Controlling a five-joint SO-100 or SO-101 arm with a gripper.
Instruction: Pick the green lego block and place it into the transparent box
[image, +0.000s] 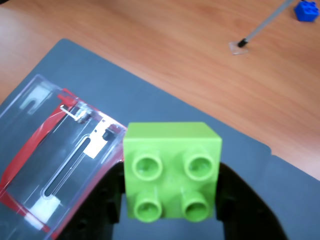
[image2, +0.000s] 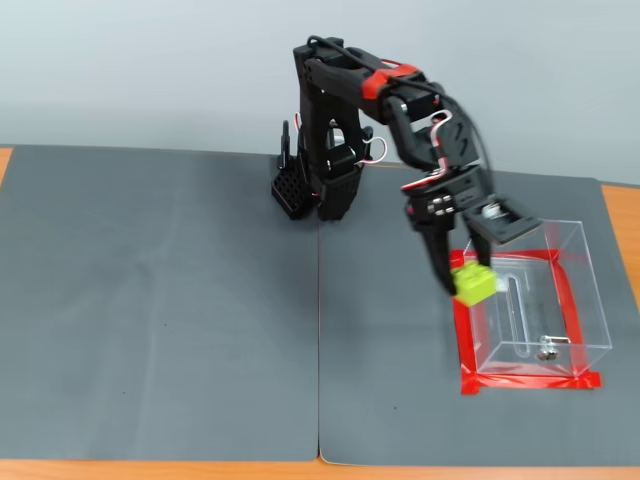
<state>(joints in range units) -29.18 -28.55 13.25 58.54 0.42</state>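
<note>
Green lego block (image: 171, 171), clamped between fingers (image: 240, 200)

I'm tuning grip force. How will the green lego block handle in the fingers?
The green lego block looks like rigid moulded plastic, so probably stiff. It is small, likely light. Its glossy flat sides may slip slightly between the fingers, but it shouldn't roll.

Here's the arm (image2: 345, 130): matte black links and blocky motor housings, a red plastic piece at the upper joint, and a thin red-and-white cable looping along the forearm with another curl near the base. Its tool (image2: 462, 281) is black too, with pale screw heads dotting the wrist block. In the wrist view, two dark curved fingers (image: 100, 210) frame the bottom edge.
</note>
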